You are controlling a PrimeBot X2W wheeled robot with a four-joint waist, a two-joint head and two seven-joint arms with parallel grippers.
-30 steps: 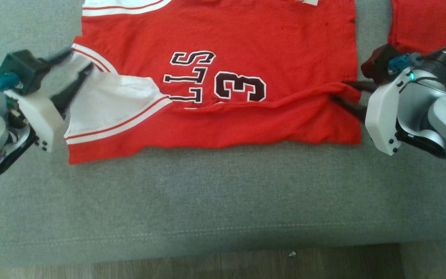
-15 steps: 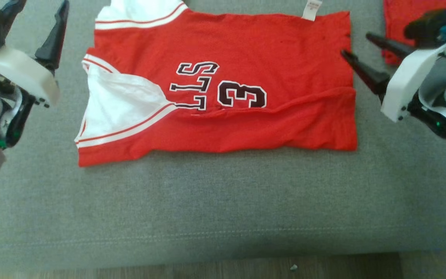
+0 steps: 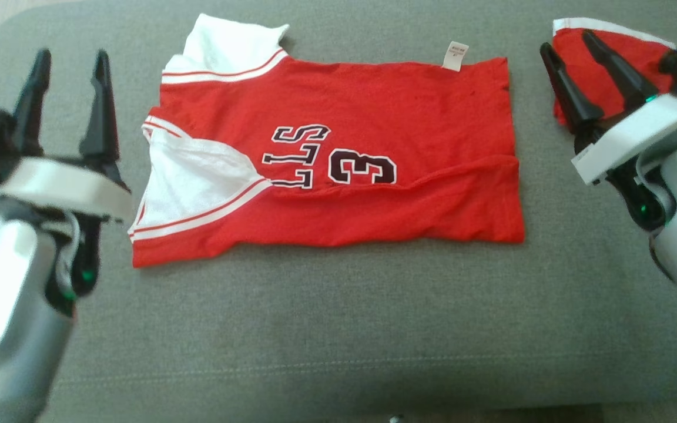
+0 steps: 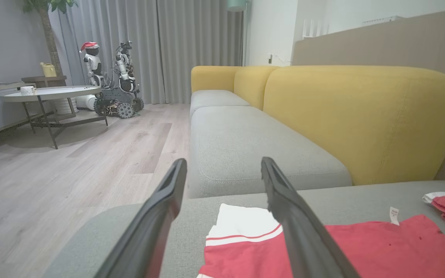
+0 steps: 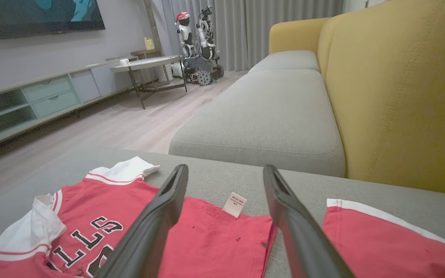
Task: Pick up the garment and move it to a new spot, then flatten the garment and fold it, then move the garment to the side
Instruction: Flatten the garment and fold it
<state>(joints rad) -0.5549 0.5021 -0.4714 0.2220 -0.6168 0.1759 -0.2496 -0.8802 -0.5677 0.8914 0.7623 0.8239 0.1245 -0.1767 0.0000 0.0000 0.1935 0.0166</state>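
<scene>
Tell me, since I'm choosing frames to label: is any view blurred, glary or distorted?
Head view: soft, the pale left forearm blurrier than the red and white basketball jersey, whose lettering reads fine. Left wrist view: wide-angle stretch, dark fingers of the left hand soft. Right wrist view: even light, no glare, lettering legible.

I count two red garments: the jersey (image 3: 338, 158) and a second piece (image 3: 585, 61) just to the jersey's right. One white label (image 3: 455, 56) sits at the jersey's far edge. Two grippers flank the jersey, the left gripper (image 3: 70, 54) and the right gripper (image 3: 566, 40), each with two dark fingers, four in all. Far beyond the jersey I see one round table (image 4: 52, 92), one cup (image 4: 26, 90) on it, and two robot figures (image 4: 91, 63).
</scene>
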